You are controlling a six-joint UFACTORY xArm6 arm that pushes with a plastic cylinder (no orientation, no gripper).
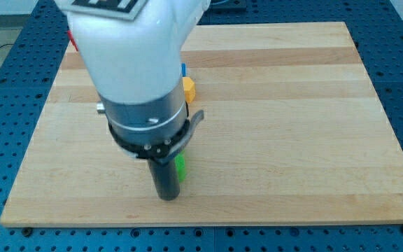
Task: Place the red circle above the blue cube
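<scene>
The arm's white and grey body fills the view's upper left and hides much of the board. My tip (166, 197) rests near the board's bottom edge. A green block (181, 168) sits right against the rod's right side, mostly hidden. A yellow block (188, 88) shows beside the arm's right edge, and a sliver of a blue block (184, 69) shows just above it. A sliver of red (73, 40) shows at the arm's left edge near the view's top; its shape cannot be made out.
The wooden board (292, 126) lies on a blue perforated table (5, 63). The board's bottom edge runs just below my tip.
</scene>
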